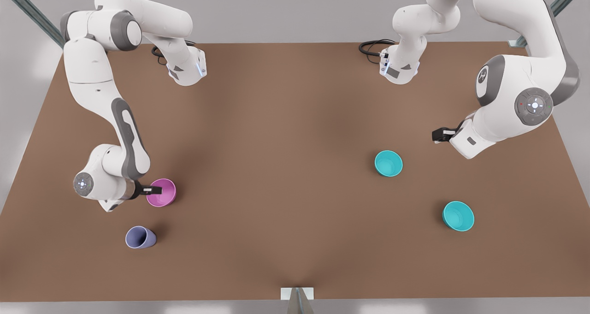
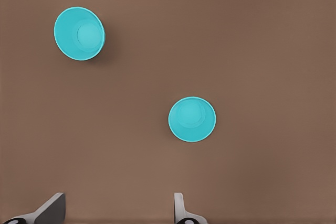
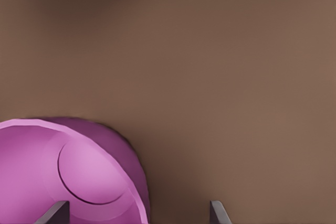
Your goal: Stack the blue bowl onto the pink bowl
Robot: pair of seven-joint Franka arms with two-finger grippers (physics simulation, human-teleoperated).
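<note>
Right claw [image 1: 154, 190] open astride pink bowl [image 1: 162, 192] rim.

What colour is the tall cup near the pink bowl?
The cup is lavender-blue, plain with no pattern. It shows best in the front view.

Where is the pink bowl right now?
The pink bowl sits on the table at the front view's left, above the lavender cup, with the right gripper at its rim.
</note>
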